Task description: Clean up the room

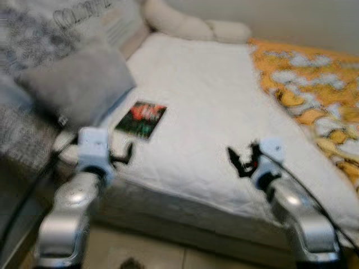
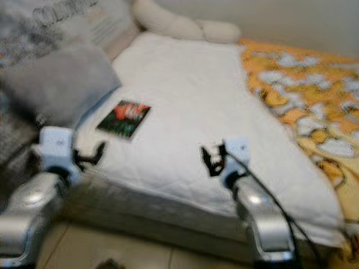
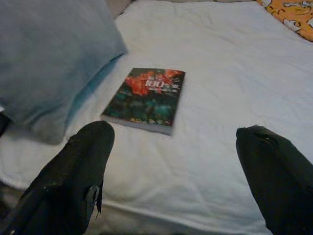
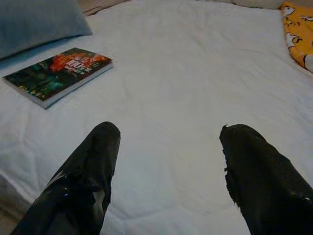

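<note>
A paperback book [image 1: 141, 119] with a dark green and red cover lies flat on the white bed [image 1: 213, 112], near its left side beside a grey pillow [image 1: 78, 84]. My left gripper [image 1: 124, 154] hovers open at the bed's near edge, just short of the book [image 3: 145, 99]. Over the near middle of the mattress my right gripper [image 1: 240, 161] is open with nothing between its fingers; the book [image 4: 57, 74] lies off to its left.
An orange and white patterned blanket [image 1: 314, 89] covers the bed's right side. Cream pillows [image 1: 196, 25] lie at the far end. A grey patterned throw [image 1: 28, 45] is bunched at the left. Tiled floor [image 1: 140, 252] shows below the bed edge.
</note>
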Tool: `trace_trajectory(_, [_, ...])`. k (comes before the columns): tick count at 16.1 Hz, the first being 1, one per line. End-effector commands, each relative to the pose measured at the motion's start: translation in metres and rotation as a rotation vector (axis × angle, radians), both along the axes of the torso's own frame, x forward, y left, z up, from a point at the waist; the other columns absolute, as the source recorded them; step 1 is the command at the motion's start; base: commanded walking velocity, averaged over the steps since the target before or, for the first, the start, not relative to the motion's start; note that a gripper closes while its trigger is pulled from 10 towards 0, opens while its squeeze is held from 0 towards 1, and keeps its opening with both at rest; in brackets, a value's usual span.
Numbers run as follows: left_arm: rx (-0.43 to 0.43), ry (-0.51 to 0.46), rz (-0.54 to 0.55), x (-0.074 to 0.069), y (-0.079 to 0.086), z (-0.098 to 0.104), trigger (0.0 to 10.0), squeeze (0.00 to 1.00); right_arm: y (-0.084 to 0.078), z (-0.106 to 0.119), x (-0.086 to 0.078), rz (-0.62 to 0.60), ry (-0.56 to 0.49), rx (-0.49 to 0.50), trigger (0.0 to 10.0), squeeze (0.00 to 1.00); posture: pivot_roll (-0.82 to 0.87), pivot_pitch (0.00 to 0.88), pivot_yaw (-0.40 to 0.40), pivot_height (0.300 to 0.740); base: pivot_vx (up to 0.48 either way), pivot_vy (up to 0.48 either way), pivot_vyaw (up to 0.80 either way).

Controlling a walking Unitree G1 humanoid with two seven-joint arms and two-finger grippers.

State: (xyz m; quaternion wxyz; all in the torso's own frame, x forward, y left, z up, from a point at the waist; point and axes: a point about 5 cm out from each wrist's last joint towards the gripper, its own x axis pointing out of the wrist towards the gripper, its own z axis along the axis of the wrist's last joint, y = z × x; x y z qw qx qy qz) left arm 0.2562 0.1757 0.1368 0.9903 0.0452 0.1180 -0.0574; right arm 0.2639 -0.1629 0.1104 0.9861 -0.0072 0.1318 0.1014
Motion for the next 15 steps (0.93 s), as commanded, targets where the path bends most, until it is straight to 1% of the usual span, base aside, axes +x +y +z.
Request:
trace_trajectory(1, [0.012, -0.015, -0.011, 0.0009, 0.0, 0.0051, 10.0, 1.0, 0.0015, 0.0054, 0.002, 0.004, -0.02, -0.008, 10.0, 0.0, -0.05, 0.0, -0.056, 0.74, 0.0, -0.48, 0.8])
trace_trajectory(3, [0.013, -0.013, -0.015, 0.0003, -0.0001, 0.0042, 10.0, 1.0, 0.0004, 0.0041, 0.002, -0.033, -0.022, -0.002, 10.0, 0.0, -0.05, 0.0, -0.058, 0.74, 0.0, -0.48, 0.0])
trace_trajectory(7, [0.013, -0.015, -0.018, 0.0015, -0.0028, 0.0039, 10.0, 1.0, -0.0008, 0.0036, 0.0062, -0.08, -0.039, -0.074, 10.0, 0.0, -0.06, 0.0, -0.058, 0.74, 0.0, -0.48, 0.0])
trace_trajectory(11, [0.013, -0.015, -0.035, 0.0029, -0.0079, 0.0027, 10.0, 1.0, 0.0017, 0.0031, 0.0073, -0.059, -0.028, -0.064, 10.0, 0.0, -0.07, 0.0, -0.057, 0.74, 0.0, -0.48, 0.0])
trace_trajectory(15, [0.025, -0.014, -0.037, 0.0031, -0.0068, 0.0026, 10.0, 1.0, 0.0055, -0.0005, 0.0056, -0.05, 0.0, -0.039, 10.0, 0.0, -0.06, 0.0, -0.058, 0.74, 0.0, -0.48, 0.0])
